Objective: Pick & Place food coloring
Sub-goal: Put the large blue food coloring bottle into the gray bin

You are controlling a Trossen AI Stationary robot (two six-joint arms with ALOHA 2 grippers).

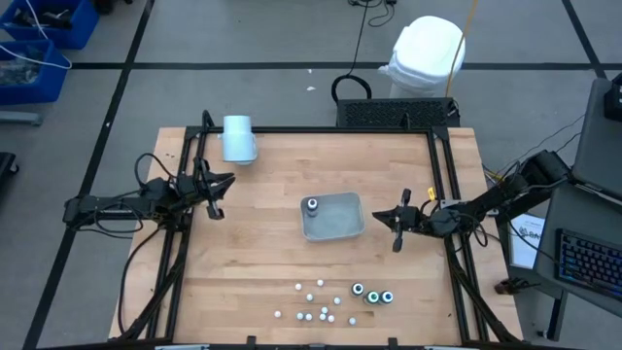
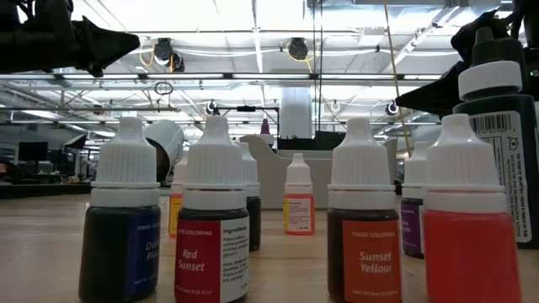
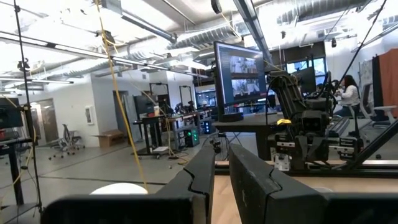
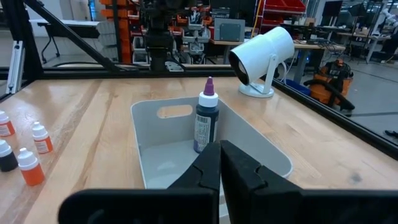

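Wooden tabletop (image 1: 253, 243), grey tray (image 1: 342, 222) at its middle with one dark food coloring bottle (image 1: 312, 205) upright inside, remaining bottles (image 1: 335, 299) clustered well below the tray, right gripper (image 1: 396, 227) just beside the tray, fingers closed and empty, left gripper (image 1: 216, 196) well apart, fingers nearly together.

A grey tray (image 1: 342, 222) is sitting at the middle of the wooden desk (image 1: 262, 253). A pale cylinder (image 1: 238, 137) is lying on its side at the desk's far left corner. Beyond the far edge, a white bin (image 1: 428, 53) is standing on the floor beside a dark mat (image 1: 394, 114). Blue crates (image 1: 39, 39) are resting on the floor at far left. A keyboard (image 1: 588, 261) is lying on a stand at right.
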